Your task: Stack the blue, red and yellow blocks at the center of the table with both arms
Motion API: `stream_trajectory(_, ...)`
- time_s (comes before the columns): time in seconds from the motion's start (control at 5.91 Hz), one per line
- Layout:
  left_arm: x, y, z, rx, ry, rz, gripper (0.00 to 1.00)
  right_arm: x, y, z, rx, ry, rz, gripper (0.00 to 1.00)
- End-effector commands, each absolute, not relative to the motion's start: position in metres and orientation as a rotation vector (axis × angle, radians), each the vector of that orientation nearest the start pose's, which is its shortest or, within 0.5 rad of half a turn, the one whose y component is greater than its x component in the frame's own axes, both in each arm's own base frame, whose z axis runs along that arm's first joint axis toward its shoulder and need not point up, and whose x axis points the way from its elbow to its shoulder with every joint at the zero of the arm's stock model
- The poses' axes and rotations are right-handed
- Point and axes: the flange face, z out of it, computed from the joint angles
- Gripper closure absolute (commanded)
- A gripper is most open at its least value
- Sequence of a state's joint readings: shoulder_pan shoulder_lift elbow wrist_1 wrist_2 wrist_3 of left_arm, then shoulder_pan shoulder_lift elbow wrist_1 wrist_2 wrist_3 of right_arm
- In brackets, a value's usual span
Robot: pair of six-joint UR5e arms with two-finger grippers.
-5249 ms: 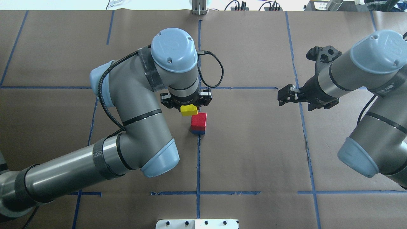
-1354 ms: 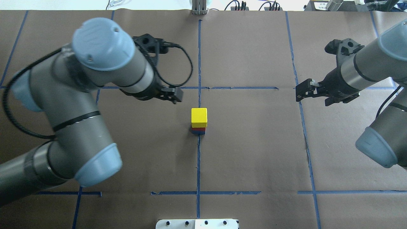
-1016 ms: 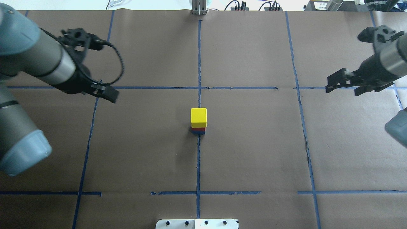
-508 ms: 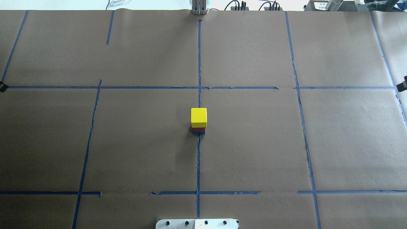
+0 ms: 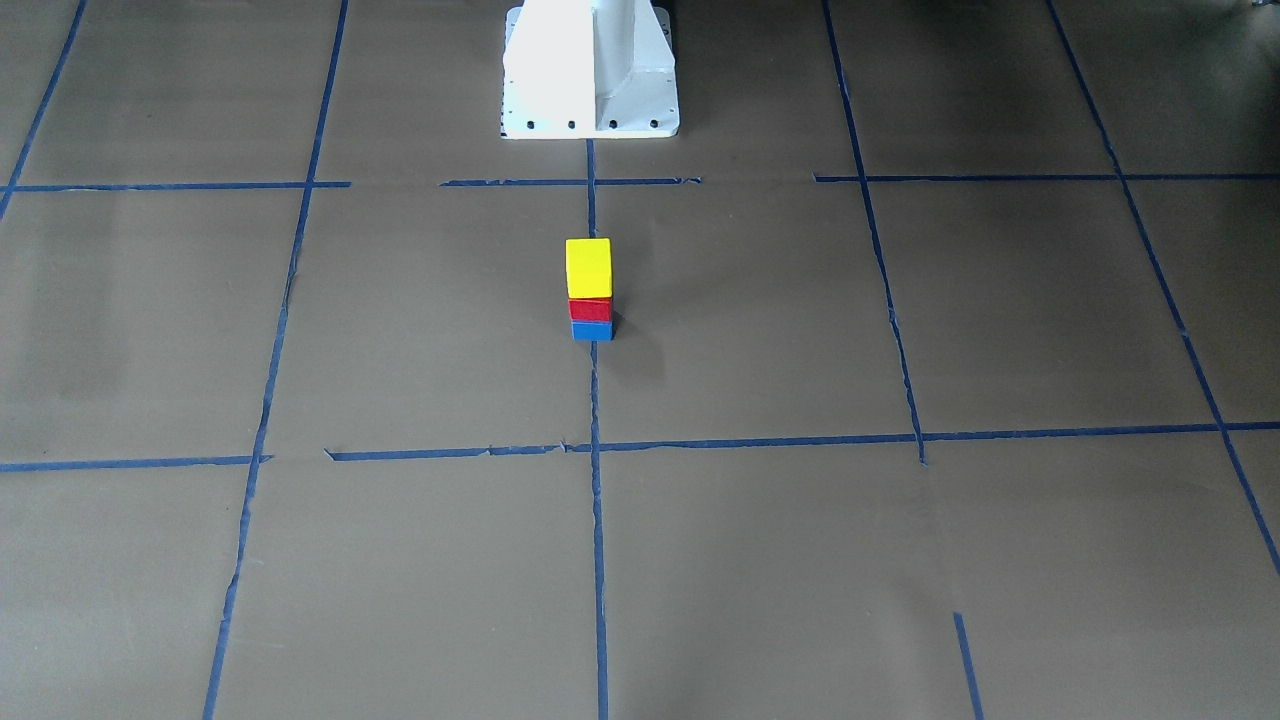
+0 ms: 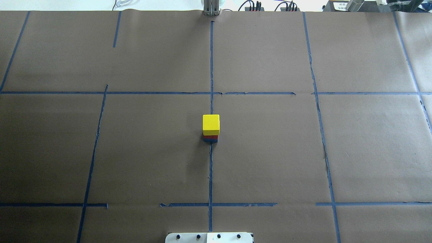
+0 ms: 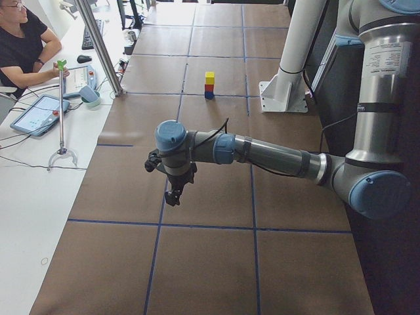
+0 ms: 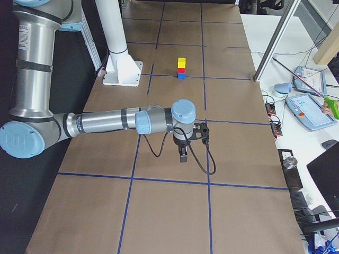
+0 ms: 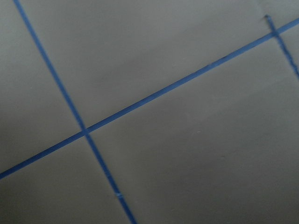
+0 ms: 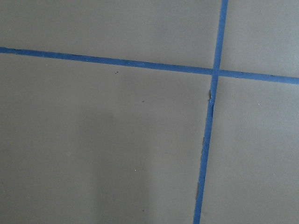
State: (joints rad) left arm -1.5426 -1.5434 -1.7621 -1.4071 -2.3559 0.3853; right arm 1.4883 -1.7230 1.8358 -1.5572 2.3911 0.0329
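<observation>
At centre of brown paper table [image 5: 800,330], small matte yellow cube [image 5: 588,267] tops red cube [image 5: 590,309] and blue cube [image 5: 592,330]; stacking seems done. I cannot tell whether left gripper [image 7: 172,195] or right gripper [image 8: 183,155] is parted.

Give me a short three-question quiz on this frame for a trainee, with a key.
1. Multiple choice: which block tops the stack? A blue, B red, C yellow.
2. True or false: the left gripper hangs well clear of the stack.
3. Fill in: the red block sits directly on the ___ block.
Key: 1 C, the yellow block. 2 true. 3 blue; the blue block is at the bottom.
</observation>
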Motion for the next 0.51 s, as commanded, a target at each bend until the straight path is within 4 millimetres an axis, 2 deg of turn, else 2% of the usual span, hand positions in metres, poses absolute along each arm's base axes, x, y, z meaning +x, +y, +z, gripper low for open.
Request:
stream_trajectory(0.0, -0.0624, -0.4546, 0.6291, 0.062, 0.794, 0.282, 0.00, 0.0295, -0.4341, 0.6088, 0.062, -0.819, -0.101, 0.00)
stream_trajectory(0.34, -0.0686, -0.4534, 0.6313, 0.053, 0.796, 0.241, 0.00, 0.0297, -0.4295, 0.6012, 0.069, -0.822, -0.104, 0.00)
